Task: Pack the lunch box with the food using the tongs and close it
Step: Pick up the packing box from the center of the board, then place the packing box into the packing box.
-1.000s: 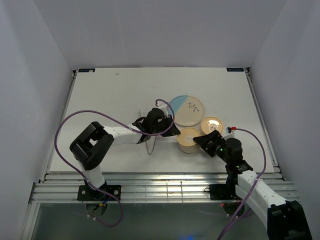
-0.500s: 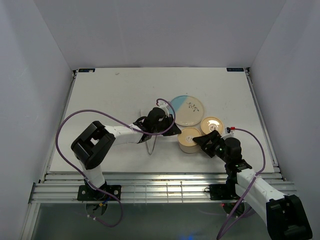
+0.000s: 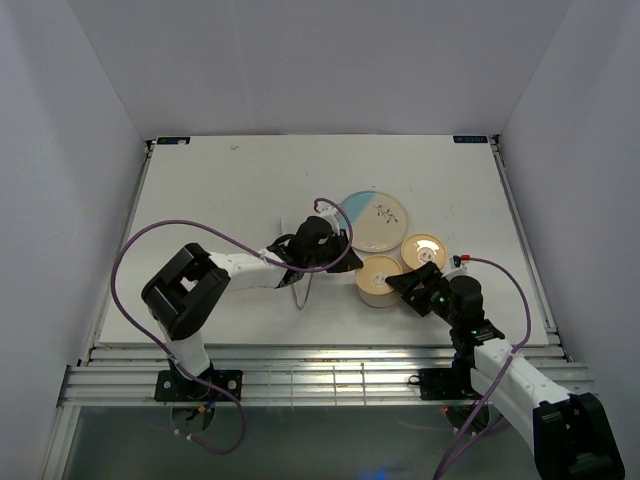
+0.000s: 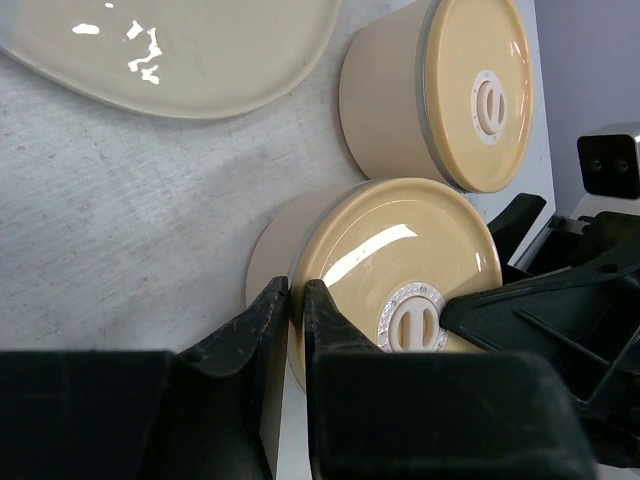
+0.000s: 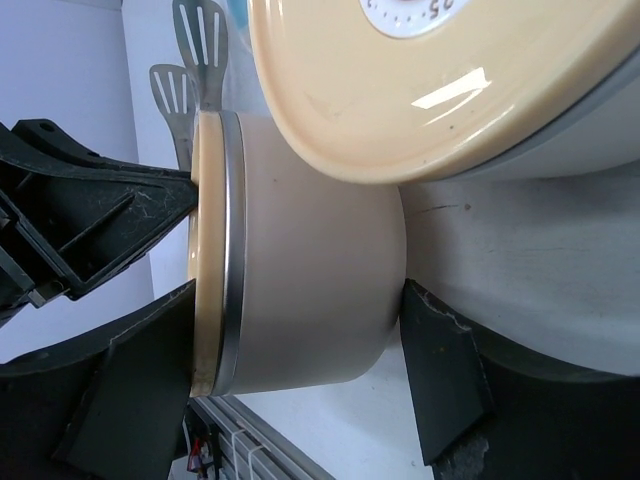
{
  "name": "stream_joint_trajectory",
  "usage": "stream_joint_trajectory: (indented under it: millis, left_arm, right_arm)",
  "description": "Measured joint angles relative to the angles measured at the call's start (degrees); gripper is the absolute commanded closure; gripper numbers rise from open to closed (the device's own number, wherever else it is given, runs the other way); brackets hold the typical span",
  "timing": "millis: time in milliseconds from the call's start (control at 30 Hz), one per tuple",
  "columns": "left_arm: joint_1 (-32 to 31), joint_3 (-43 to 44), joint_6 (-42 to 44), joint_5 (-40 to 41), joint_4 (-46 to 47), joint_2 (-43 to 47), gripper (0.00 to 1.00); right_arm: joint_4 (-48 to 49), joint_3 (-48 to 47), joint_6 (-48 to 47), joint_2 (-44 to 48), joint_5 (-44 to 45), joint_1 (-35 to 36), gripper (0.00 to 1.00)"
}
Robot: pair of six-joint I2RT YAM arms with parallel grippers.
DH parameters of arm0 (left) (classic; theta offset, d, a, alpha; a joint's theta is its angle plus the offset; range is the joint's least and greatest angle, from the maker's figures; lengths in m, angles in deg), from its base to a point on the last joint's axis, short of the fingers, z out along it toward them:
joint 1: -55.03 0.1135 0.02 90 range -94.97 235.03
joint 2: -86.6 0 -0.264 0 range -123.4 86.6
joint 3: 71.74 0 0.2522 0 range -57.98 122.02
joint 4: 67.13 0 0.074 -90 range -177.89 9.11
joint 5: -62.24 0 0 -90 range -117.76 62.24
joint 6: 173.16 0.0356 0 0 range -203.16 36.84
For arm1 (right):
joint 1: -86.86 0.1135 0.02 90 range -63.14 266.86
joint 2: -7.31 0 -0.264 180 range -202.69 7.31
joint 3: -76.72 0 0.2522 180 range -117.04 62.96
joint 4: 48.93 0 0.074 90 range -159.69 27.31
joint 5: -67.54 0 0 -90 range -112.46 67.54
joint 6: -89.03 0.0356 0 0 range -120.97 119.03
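Seating the lid on the near container

Keep your right tool (image 5: 290,390) spread around the container (image 5: 310,300); with the left tool (image 4: 296,300) pinching the lid (image 4: 400,270) rim, press it down evenly.

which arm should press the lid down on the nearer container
Left, probably. The left gripper sits at the rim of the lid on the nearer container, fingers nearly shut, so it can push from above. The right gripper clamps the container from lid to base, better placed to steady it.

Two lidded beige containers (image 3: 379,280) (image 3: 424,250) — one plate (image 3: 374,221) — one tongs (image 3: 304,290).
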Motion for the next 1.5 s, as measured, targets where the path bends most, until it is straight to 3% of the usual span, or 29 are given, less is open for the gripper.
stream_joint_trajectory:
  millis: [100,267,500,567,767,1033,1167,1500]
  left_arm:
    - [-0.6,-0.2,0.2,0.6,-0.6,0.5,0.99]
    - [-2.0,-0.3,0.4,1.1,-4.6,2.5,0.72]
    - [-4.0,0.3,0.6,1.9,-11.6,7.2,0.54]
    - [-4.2,1.2,0.9,2.3,-13.6,8.0,0.45]
    - [-4.5,5.0,1.6,3.4,-18.2,8.5,0.39]
    - [-3.8,8.4,3.1,4.9,-24.3,11.0,0.11]
    - [-3.1,10.6,3.7,4.9,-26.5,14.0,0.06]
    - [-0.5,13.3,4.9,4.9,-28.7,18.3,0.09]
  right_arm:
    - [-3.4,0.1,-0.3,3.6,0.0,0.0,0.92]
    - [-11.2,0.2,-1.4,12.5,1.0,0.0,0.92]
    - [-15.5,0.2,-1.5,21.8,0.7,0.3,0.92]
    - [-15.3,0.2,-1.2,22.6,-0.3,0.5,0.92]
    - [-12.3,0.2,0.0,21.3,-2.7,1.0,0.92]
    - [-8.8,0.2,0.6,18.7,-5.2,1.2,0.92]
    - [-7.1,0.2,0.8,17.0,-5.6,1.2,0.92]
    - [-3.0,0.2,1.9,13.4,-6.6,0.4,0.92]
